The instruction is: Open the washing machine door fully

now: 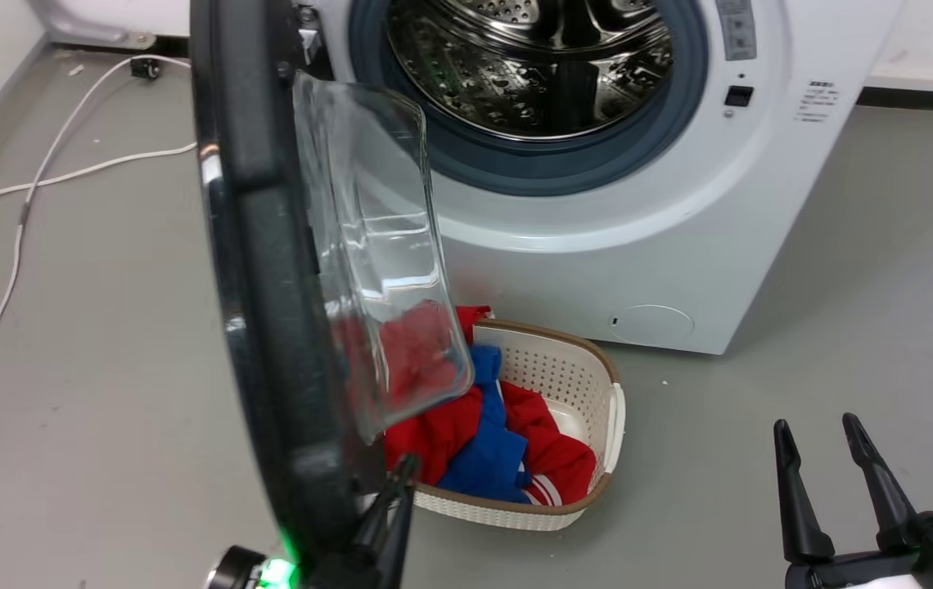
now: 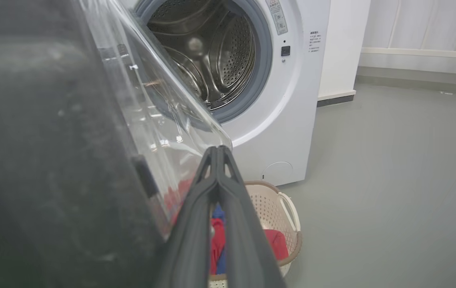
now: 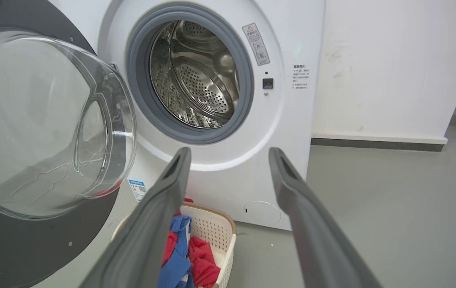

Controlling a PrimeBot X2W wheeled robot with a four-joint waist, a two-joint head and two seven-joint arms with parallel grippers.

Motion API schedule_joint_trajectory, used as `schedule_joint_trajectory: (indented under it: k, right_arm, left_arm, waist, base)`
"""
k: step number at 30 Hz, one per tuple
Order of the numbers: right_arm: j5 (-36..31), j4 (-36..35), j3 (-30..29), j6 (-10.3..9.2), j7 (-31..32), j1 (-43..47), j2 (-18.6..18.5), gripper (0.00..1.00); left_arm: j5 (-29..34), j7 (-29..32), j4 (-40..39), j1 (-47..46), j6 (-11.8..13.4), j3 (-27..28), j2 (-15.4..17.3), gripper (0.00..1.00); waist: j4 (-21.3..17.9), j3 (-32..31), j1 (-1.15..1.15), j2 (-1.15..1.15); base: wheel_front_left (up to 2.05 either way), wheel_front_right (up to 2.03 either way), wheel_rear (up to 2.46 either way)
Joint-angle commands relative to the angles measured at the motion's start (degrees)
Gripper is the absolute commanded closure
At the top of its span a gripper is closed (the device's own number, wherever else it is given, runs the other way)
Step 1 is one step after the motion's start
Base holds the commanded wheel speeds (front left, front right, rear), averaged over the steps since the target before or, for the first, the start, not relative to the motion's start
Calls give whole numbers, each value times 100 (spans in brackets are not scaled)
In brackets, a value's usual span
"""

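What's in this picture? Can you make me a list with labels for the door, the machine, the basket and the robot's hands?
washing machine: white, no clothes seen in its shiny drum
door: black with a clear glass bowl, swung open, standing out from the front
basket: on the floor below the opening, holding red and blue clothes
left gripper: shut, close beside the door's inner side
right gripper: open, holding nothing, away from the door
cables: white, lying on the floor at the left

No wording is legible. The washing machine (image 3: pixel 228 188) front bears a warning-triangle label (image 3: pixel 256 44), a small print block (image 3: pixel 300 77) and a blue sticker (image 3: pixel 137 189) with QR code.
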Motion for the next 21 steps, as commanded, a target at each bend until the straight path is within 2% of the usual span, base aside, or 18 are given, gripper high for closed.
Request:
schedule_joint_trajectory:
  k: [1, 10, 20, 21]
  right_arm:
    - [3, 2, -16, -1, -12, 38, 12, 0]
    - [-24, 21, -59, -1, -12, 60, 11, 0]
    - [-90, 11, -59, -1, -12, -11, 11, 0]
    - [-116, -10, -62, -1, -12, -48, 11, 0]
  left_arm:
    - [-44, 27, -4, -57, 88, 198, 106, 100]
    - [-157, 21, -202, 237, 399, 731, 312, 100]
    - [-285, 8, -488, 334, 643, 1509, 680, 100]
    - [-329, 9, -582, 383, 693, 1738, 794, 100]
  waist:
    - [78, 16, 1, 0]
    - [411, 50, 1, 0]
    - [628, 136, 1, 0]
    - [634, 175, 1, 0]
  base:
    - [0, 0, 0]
    - [0, 0, 0]
    - [0, 0, 0]
    - [0, 0, 0]
